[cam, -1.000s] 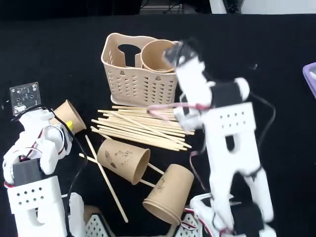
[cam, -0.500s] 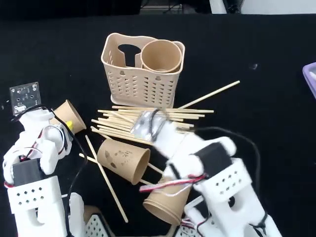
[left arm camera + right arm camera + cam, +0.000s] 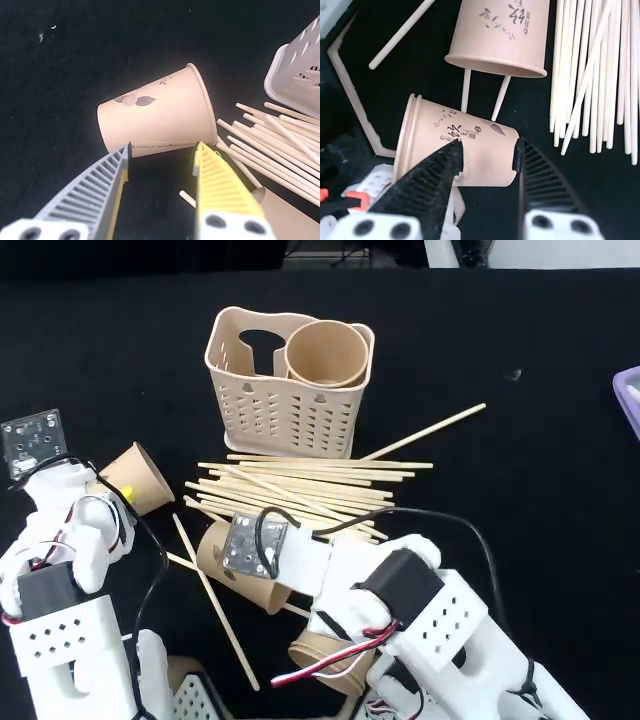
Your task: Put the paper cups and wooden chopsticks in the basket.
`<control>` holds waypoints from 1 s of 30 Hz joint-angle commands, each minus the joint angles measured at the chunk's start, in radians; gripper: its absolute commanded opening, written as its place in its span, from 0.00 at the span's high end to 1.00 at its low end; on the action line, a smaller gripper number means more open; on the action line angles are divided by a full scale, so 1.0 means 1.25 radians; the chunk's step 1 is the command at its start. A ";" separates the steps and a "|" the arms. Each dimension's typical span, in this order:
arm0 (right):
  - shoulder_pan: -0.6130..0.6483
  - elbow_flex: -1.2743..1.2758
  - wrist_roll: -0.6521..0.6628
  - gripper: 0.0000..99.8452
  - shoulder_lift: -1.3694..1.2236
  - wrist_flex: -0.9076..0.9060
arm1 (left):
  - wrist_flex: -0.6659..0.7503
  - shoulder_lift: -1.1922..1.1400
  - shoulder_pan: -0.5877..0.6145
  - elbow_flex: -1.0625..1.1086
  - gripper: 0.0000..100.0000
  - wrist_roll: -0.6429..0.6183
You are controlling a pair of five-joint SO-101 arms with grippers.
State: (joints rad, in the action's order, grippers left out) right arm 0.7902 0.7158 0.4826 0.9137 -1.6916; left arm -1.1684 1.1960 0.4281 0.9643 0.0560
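presently: right gripper [image 3: 487, 147], jaws apart, above fallen paper cup [image 3: 432, 132]; cup's long axis runs across the gap (not along).

White arms [image 3: 455, 625], blk servos [image 3: 405, 585], prob. red wires [image 3: 330, 662].

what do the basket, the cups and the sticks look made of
basket: likely moulded plastic, matte beige, with slotted holes in its walls. cups: thin tan paper, rolled rim, printed marks. chopsticks: pale bare wood, possibly bamboo, no gloss.
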 commanded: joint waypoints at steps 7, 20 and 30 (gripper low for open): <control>-0.088 -0.064 -0.087 0.77 0.002 -0.026 | 0.012 0.005 0.013 -0.018 0.78 0.006; -0.216 -0.180 -0.022 0.79 -0.519 -0.060 | 0.012 0.005 0.008 -0.010 0.78 0.006; -0.248 -0.069 0.068 0.79 -0.283 -0.059 | 0.012 0.005 0.008 -0.010 0.78 0.006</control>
State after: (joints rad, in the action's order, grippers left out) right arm 0.5355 0.6191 0.5148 0.4457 -1.7331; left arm -1.1684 1.1960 0.4358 0.9643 0.0560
